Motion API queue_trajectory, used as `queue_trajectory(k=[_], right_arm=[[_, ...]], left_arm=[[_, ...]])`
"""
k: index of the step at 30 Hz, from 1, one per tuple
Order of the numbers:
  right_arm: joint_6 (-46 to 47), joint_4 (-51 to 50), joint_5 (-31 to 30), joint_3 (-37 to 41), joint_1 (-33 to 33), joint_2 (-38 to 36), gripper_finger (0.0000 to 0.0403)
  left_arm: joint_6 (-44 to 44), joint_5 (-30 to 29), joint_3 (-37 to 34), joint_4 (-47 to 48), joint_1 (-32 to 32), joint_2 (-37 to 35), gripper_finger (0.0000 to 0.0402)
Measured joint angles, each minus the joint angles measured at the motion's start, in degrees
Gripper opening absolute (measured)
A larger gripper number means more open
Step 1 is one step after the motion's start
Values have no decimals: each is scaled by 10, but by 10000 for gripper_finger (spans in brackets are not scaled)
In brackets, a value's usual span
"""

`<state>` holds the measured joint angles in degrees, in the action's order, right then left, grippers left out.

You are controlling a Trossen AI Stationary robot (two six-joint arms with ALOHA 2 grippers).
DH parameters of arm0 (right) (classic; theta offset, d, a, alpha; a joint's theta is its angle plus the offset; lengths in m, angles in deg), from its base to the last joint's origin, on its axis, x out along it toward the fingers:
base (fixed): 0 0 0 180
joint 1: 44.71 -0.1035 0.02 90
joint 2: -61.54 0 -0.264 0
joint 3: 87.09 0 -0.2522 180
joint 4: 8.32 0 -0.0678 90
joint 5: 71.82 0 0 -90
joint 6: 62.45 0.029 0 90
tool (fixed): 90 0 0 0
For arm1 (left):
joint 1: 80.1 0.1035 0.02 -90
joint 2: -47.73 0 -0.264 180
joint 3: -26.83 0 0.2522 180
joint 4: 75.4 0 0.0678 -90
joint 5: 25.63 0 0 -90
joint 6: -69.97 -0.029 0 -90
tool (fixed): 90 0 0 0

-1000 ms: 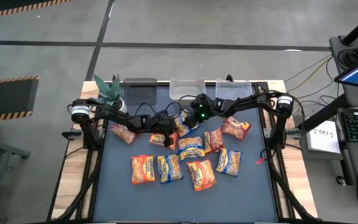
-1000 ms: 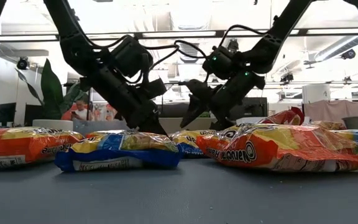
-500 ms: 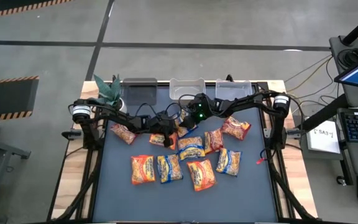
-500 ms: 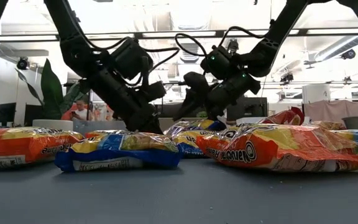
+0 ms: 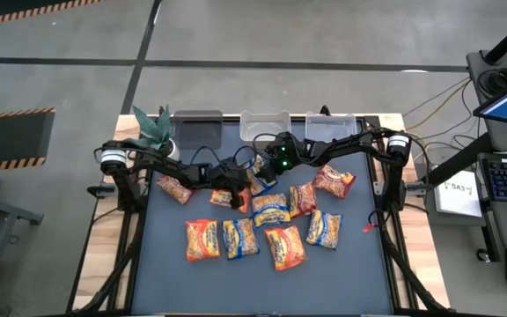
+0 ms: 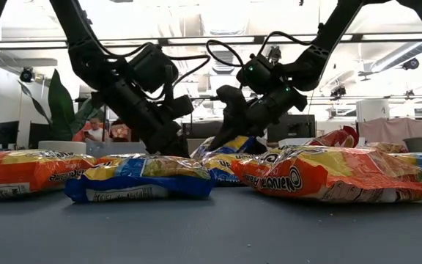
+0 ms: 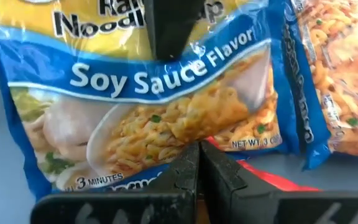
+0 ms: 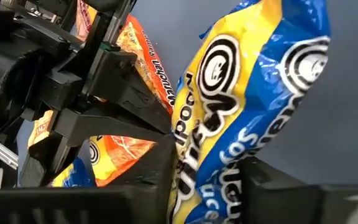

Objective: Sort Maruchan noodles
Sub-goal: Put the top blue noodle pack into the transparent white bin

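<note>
Several noodle packets, orange, dark red and blue-and-yellow, lie flat on the dark mat (image 5: 174,264). My right gripper (image 5: 258,179) is shut on a blue-and-yellow soy sauce packet (image 8: 253,74) at the far middle of the mat; that packet also shows in the left wrist view (image 7: 166,106). Just to its left, my left gripper (image 5: 231,195) is shut, its tips (image 7: 199,149) down at the edge of an orange packet (image 5: 221,199). My left gripper's shut fingertips come slanting down from the left onto the edge of the orange packet (image 7: 272,180), which lies flat on the mat. Whether they press on it or only stand over it, I cannot tell. My right gripper pinches one end of the soy sauce packet (image 8: 197,162) between its two fingers, one on each flat face. The fingers (image 7: 166,25) slant down from the far right. The held end (image 6: 222,149) is raised and tilted; the other end rests among the neighbouring packets.
Three bins (image 5: 265,123) stand along the far edge, with a potted plant (image 5: 152,128) at the far left. More packets lie at the near middle (image 5: 240,238) and right (image 5: 334,181). Bare mat lies toward the near edge.
My right gripper has shifted a little toward my left gripper and shut on the soy sauce packet. The packet's held end has tipped up off the pile while its other end stays down.
</note>
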<state>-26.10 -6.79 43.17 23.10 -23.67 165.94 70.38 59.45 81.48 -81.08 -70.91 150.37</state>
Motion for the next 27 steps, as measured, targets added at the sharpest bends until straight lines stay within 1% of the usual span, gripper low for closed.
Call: queue_trajectory(k=[3, 5, 11, 14, 17, 20, 22, 27], right_arm=[[-3, 0, 1, 0, 0, 0, 57], [-4, 0, 1, 0, 0, -1, 48], [-4, -3, 1, 0, 0, -19, 47], [-3, -8, 1, 1, 0, -47, 47], [-4, -37, 0, -5, 0, -86, 47], [-17, -103, -17, -27, 3, -126, 47], [-38, -164, -44, -55, 3, -147, 47], [-91, -384, -154, -160, 5, -171, 47]], left_arm=[[-11, 0, -1, 21, 0, -25, 0], [-19, 0, -1, 35, 0, -49, 0], [-60, 0, -3, 77, 0, -146, 0], [-82, 0, -3, 101, 0, -206, 0], [-104, 0, -3, 114, 0, -266, 0], [-122, -1, -3, 119, 0, -317, 0], [-134, -3, -3, 124, 0, -345, 0], [-152, -5, -5, 142, 0, -390, 0]])
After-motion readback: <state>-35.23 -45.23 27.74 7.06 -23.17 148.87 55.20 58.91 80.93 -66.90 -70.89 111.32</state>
